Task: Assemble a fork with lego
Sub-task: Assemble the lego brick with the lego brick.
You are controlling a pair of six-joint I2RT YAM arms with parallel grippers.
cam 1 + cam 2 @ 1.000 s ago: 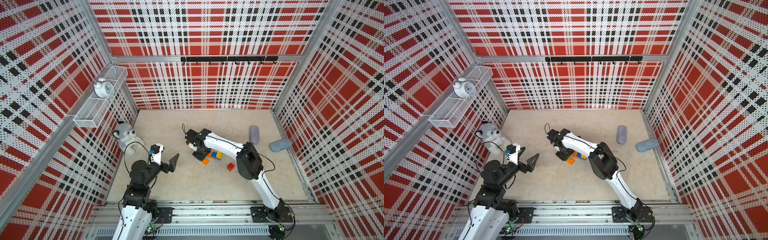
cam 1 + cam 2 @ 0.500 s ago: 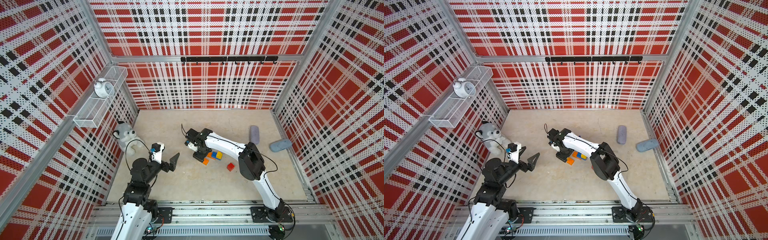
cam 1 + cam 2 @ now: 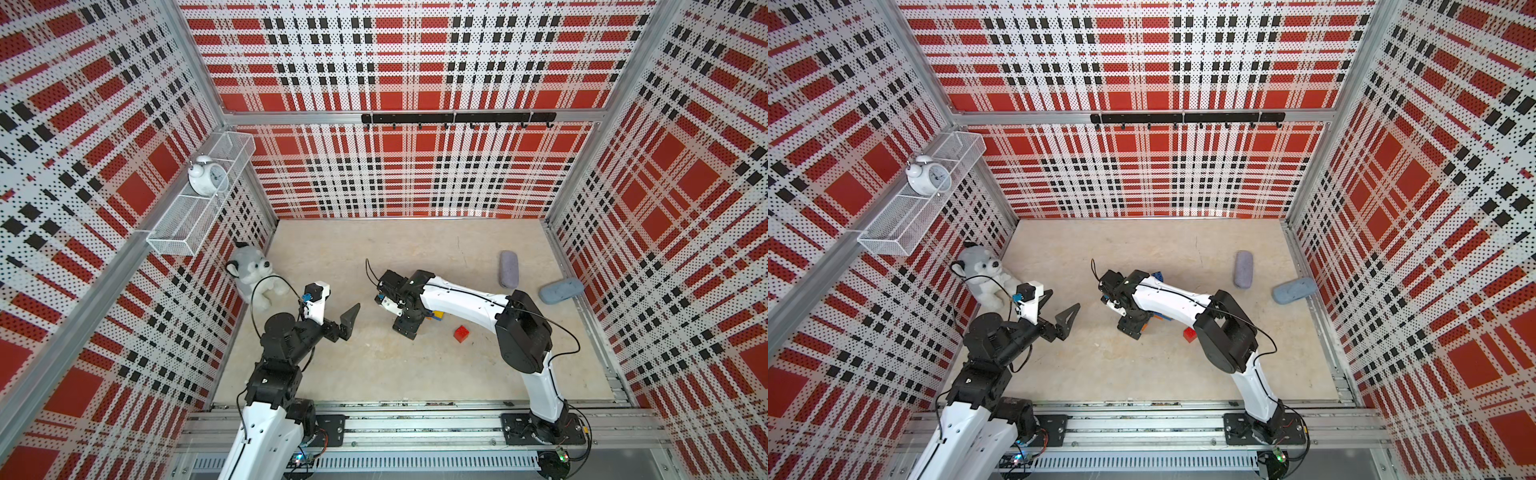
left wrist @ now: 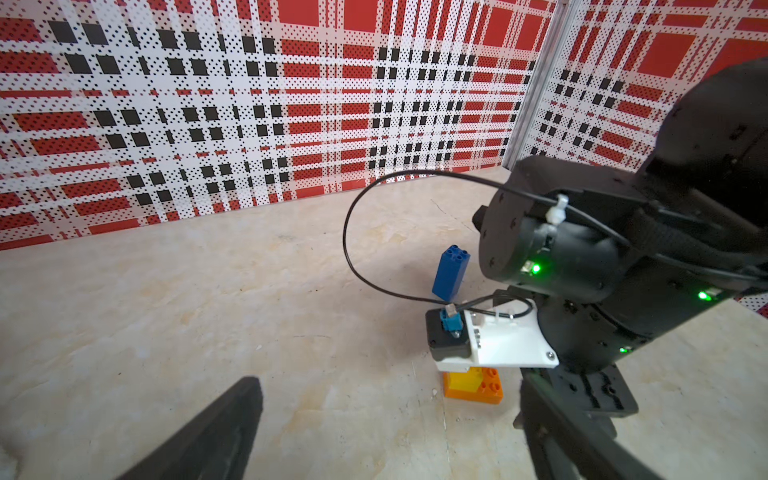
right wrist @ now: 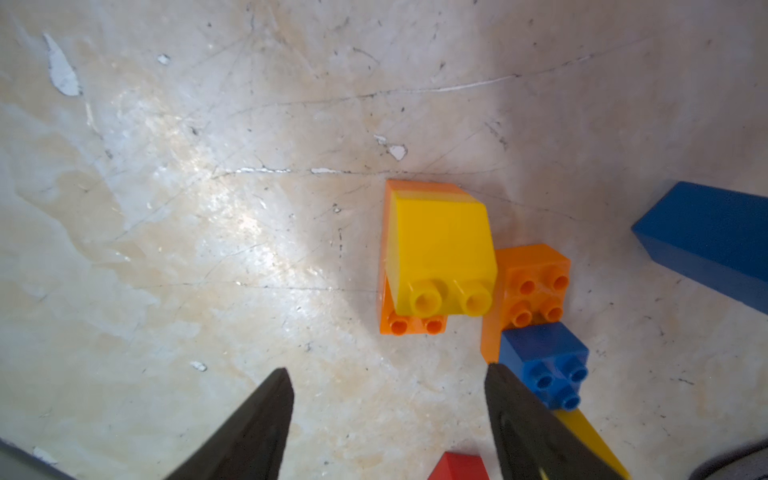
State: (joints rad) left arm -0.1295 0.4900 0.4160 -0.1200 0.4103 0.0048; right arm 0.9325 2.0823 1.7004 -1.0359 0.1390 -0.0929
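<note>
The fork is two low stacks on the floor: an orange long brick [image 5: 534,286] carries a yellow brick [image 5: 442,249], and another orange brick next to it carries a small blue brick [image 5: 544,361]. My right gripper [image 5: 386,374] [image 3: 405,321] hovers just over these stacks, open, with nothing between its fingers. A red brick [image 3: 461,333] [image 5: 459,467] lies loose beside them, and another yellow piece [image 5: 590,440] peeks from behind one finger. A long blue brick [image 4: 451,272] [image 3: 1158,276] stands upright behind the right arm. My left gripper [image 4: 388,399] [image 3: 1057,307] hangs wide open, well apart from the lego, facing the stacks [image 4: 473,386].
A plush husky [image 3: 255,278] leans against the left wall. Two grey cases [image 3: 509,269] [image 3: 561,291] lie at the right. A wire basket [image 3: 183,232] holding an alarm clock [image 3: 206,178] hangs on the left wall. A metal rail [image 3: 415,424] runs along the front.
My right gripper's jaws have gone from shut to open above the stacks, leaving the yellow brick on an orange one. The left arm shifted only slightly.
</note>
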